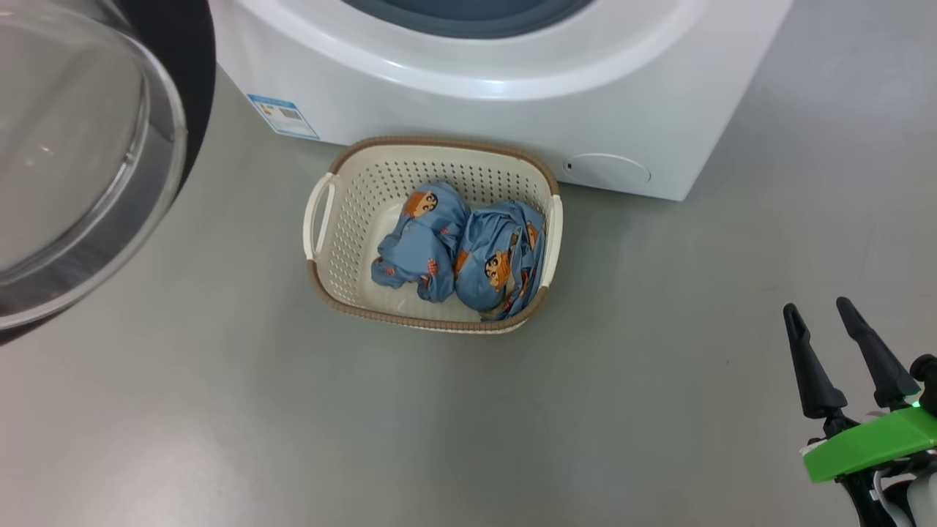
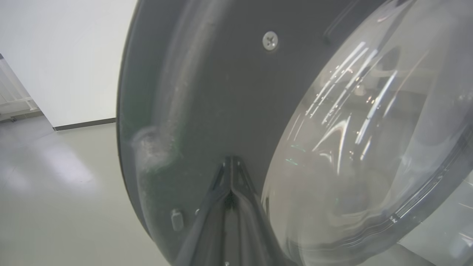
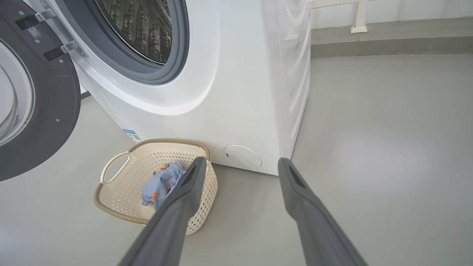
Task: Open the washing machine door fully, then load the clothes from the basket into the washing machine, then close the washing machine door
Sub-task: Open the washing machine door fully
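Left fingers [image 2: 212, 212] are clenched together, tips right at the open door's [image 2: 207, 92] inner face; right fingers [image 1: 809, 366] are spread, empty, over the floor [image 1: 659, 380]. Clothes [image 1: 461, 252] lie in the basket [image 1: 351, 219] before the washer [image 1: 512, 110].

White washer [image 1: 512, 110], plain and glossy, with a grey-blue gasket [image 3: 182, 46] ringing a steel drum [image 3: 136, 26] dotted with holes. The door [image 3: 55, 111] reads dark charcoal to black around clear glass. There's a small blue sticker [image 1: 283, 116] low on the white front, and a white cap [image 1: 607, 170] too. The basket [image 1: 351, 219] is cream, peppered with rows of little holes, its rim [image 1: 439, 143] a brown woven look. Clothes [image 1: 454, 252]: light blue, printed with orange-and-black cartoon faces. Floor [image 1: 219, 402]: flat grey-green. Right gripper [image 1: 816, 304]: black fingers, bright green bracket [image 1: 871, 443].
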Tool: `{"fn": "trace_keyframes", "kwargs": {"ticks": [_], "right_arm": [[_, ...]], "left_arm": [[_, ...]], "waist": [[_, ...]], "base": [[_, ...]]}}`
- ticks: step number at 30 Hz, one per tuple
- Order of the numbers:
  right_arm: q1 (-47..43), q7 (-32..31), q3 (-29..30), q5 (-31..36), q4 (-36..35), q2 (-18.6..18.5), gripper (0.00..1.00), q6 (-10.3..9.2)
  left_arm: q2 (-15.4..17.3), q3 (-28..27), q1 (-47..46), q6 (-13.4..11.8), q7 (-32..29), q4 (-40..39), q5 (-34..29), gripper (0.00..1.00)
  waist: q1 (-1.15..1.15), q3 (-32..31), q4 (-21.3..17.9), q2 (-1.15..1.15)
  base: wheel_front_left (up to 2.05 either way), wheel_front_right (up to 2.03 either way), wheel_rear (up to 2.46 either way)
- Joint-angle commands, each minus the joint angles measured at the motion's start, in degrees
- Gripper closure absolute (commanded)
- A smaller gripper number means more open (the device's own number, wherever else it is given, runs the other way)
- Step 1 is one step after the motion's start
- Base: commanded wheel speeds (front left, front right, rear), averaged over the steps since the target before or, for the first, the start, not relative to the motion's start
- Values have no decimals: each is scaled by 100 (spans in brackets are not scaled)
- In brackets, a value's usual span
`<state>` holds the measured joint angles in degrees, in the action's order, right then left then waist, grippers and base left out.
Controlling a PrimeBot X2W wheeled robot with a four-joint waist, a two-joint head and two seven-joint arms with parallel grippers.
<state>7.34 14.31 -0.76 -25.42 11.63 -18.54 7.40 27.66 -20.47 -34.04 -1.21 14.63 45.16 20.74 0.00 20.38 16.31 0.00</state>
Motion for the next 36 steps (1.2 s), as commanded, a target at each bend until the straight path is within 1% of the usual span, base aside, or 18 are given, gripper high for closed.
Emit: {"fn": "trace_keyframes", "kwargs": {"ticks": [1,4,9,16,24,29,30,31,33,34,35,36], "right_arm": [[78,69,-71,-7,-159,-106,0,9],[126,69,-57,-1,-169,-115,0,9],[179,69,-56,4,-151,-109,0,9],[135,69,-38,8,-88,-43,0,9],[-23,69,-105,-15,-29,21,0,9],[-151,69,-163,-35,2,37,0,9],[-169,69,-173,-38,4,36,0,9],[-184,69,-183,-43,11,32,0,9],[-215,69,-192,-59,27,26,0,9],[-234,69,-194,-65,36,28,0,9],[-254,69,-193,-71,42,31,0,9],[-278,69,-194,-77,48,37,0,9]], "left_arm": [[532,-258,-261,-11,37,23,-104,100],[594,-361,-450,24,37,205,-167,100],[600,-510,-636,106,37,397,-252,100],[421,-634,-559,199,37,379,-398,100],[37,-932,-99,501,37,32,-435,100],[-237,-1066,400,723,37,-425,-497,100],[-299,-1094,500,753,37,-523,-500,97],[-374,-1120,599,781,37,-622,-487,88],[-528,-1148,805,821,37,-830,-481,75],[-612,-1141,907,837,37,-942,-474,67],[-694,-1122,1010,849,37,-1067,-466,53],[-772,-1108,1119,856,37,-1185,-468,48]], "waist": [[0,146,-48,0],[0,220,-68,0],[0,250,-100,0],[0,72,-95,0],[0,-405,-109,0],[0,-705,-116,0],[0,-754,-116,0],[0,-808,-115,0],[0,-912,-111,0],[0,-970,-108,0],[0,-1022,-106,0],[0,-1075,-106,0]], "base": [[0,0,0],[0,0,0],[0,0,0],[0,0,0],[0,0,0],[0,0,0],[0,0,0],[0,0,0],[0,0,0],[0,0,0],[0,0,0],[0,0,0]]}}
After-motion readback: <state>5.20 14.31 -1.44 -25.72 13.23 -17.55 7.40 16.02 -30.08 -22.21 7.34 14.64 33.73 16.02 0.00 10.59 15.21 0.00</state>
